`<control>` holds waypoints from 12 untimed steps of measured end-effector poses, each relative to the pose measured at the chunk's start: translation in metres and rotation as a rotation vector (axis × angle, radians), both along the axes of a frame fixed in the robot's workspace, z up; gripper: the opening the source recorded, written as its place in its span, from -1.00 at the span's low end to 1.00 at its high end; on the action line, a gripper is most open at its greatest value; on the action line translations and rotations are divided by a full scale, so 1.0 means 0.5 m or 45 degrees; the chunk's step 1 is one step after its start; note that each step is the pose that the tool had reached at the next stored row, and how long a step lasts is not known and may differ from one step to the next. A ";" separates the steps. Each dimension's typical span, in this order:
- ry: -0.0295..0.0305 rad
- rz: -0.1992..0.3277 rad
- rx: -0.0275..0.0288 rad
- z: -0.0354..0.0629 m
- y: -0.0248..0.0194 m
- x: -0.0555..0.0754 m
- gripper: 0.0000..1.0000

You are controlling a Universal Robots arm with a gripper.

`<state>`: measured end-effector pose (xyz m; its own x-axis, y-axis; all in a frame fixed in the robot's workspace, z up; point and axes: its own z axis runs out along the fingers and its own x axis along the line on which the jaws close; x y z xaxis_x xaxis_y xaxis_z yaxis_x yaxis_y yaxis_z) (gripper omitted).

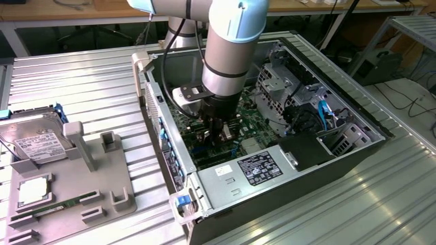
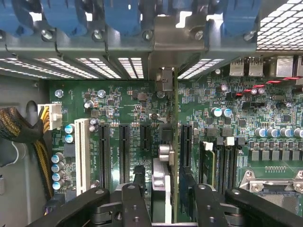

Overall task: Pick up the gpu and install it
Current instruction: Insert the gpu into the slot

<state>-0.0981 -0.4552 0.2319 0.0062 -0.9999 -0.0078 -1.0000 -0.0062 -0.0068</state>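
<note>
Inside the open case (image 1: 340, 88), which lies on its side on the ribbed metal table (image 1: 81, 76), you see the arm reaching straight down, with the gripper (image 1: 216, 133) low over the motherboard (image 2: 118, 101).

From the wrist view you look along the gpu (image 2: 174, 123) edge-on. It stands upright on the board as a thin green line running from the rear wall of the case towards the camera, between two black slots (image 2: 124, 151). Its metal end meets the rear wall beside the row of blue latches (image 2: 118, 14). You cannot tell from this angle whether the card is pressed fully home.

Your gripper (image 2: 170, 198) straddles the card. The two black fingers (image 2: 133, 203) are parted, one on each side, and a gap shows between each finger and the card. It has hold of nothing.

Near the case wall, on the far side of a white slot (image 2: 81, 151) from the card, a braided cable bundle (image 2: 19, 127) runs to a white plug.

Towards the exterior view's left, well apart from the case, a grey tray (image 1: 102, 184) sits on the table. It holds a hard drive (image 1: 38, 140) and a memory stick (image 1: 41, 210).
</note>
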 end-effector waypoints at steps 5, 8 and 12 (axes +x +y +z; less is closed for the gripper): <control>0.0000 0.000 0.0001 0.000 0.0049 -0.011 -0.15; 0.0000 0.000 0.0000 0.000 0.0083 -0.012 -0.15; -0.0048 0.000 0.0000 0.008 0.0093 -0.012 -0.15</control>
<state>-0.1043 -0.4506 0.2358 0.0063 -0.9999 -0.0078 -0.9999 -0.0062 -0.0106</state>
